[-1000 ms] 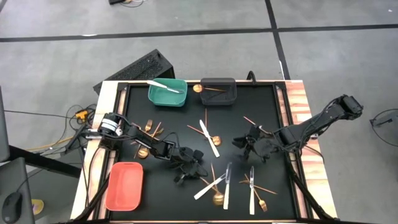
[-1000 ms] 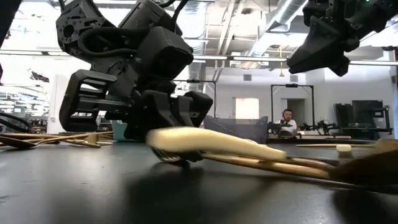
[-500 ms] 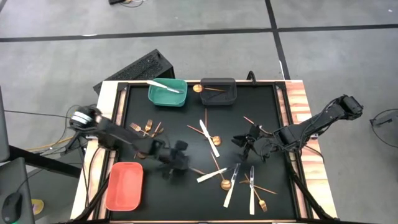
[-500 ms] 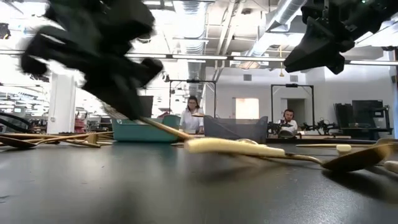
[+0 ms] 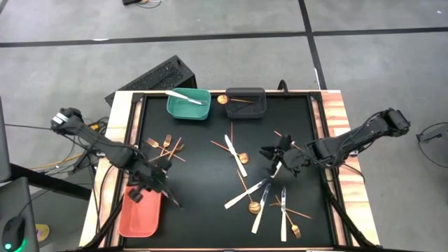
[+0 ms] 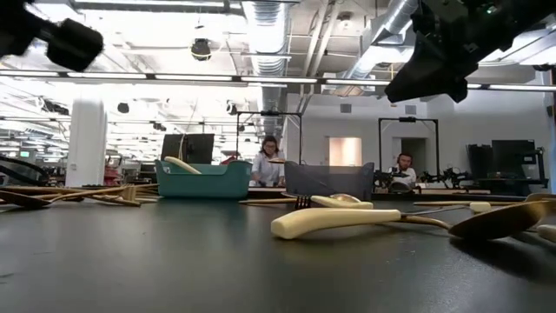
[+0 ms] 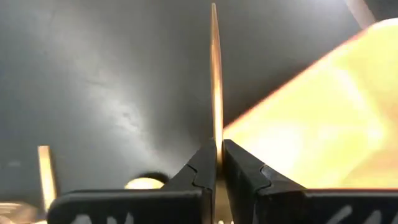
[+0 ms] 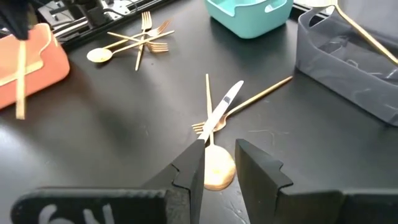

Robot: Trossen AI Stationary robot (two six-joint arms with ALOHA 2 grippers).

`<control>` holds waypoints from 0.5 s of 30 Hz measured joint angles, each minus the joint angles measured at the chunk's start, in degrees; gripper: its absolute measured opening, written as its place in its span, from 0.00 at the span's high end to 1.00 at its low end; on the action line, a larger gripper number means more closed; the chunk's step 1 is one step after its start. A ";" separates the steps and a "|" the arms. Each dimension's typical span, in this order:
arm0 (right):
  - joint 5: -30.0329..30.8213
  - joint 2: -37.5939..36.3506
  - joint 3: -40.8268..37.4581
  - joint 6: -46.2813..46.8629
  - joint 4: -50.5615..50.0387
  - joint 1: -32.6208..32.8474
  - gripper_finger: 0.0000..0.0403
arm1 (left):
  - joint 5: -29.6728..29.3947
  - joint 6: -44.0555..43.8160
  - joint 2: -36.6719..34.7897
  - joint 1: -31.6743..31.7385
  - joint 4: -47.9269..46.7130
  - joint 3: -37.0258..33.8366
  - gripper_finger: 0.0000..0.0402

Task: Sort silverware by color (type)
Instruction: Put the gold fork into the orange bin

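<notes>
My left gripper [image 5: 150, 183] hangs over the salmon bin's [image 5: 140, 210] far right corner, shut on a thin gold utensil [image 7: 214, 74]. The right wrist view shows this utensil [image 8: 20, 81] hanging upright above the bin; fork or spoon, I cannot tell. My right gripper [image 5: 276, 159] hovers open right of the table's middle, above a white knife [image 8: 224, 102] lying across gold pieces. More knives, forks and spoons [image 5: 262, 199] lie flat near the front. A teal bin [image 5: 188, 103] holds a white knife, and a dark grey bin [image 5: 245, 102] holds a gold spoon. My left gripper pinches the gold utensil's thin handle [image 7: 216, 134] between its two fingers [image 7: 202, 163]. The fingers come steeply from above. The utensil runs on past the fingertips in line with them, lifted clear of the table and the bin.
A small heap of gold forks [image 5: 164, 145] lies on the black mat just beyond my left gripper. The teal and grey bins stand side by side at the far edge. Wooden rails [image 5: 334, 119] border the mat left and right. People sit in the room beyond the table.
My left gripper has risen from the heap near the table's middle front and swung toward the left edge, tipping steeply down, with the gold utensil staying pinched. A white knife and a spoon left in the heap have turned and slid.
</notes>
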 joint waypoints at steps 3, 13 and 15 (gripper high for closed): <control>-0.04 0.00 0.00 0.00 0.13 -0.45 0.71 | 2.21 -0.21 -3.49 0.19 -0.88 0.00 0.99; -1.31 0.00 0.00 0.01 2.49 -3.99 0.71 | 4.52 -1.26 -3.42 3.36 -21.60 8.57 0.99; -1.52 0.00 0.00 0.02 3.81 -4.64 0.71 | 6.02 -2.21 -2.44 3.39 -25.03 9.95 0.99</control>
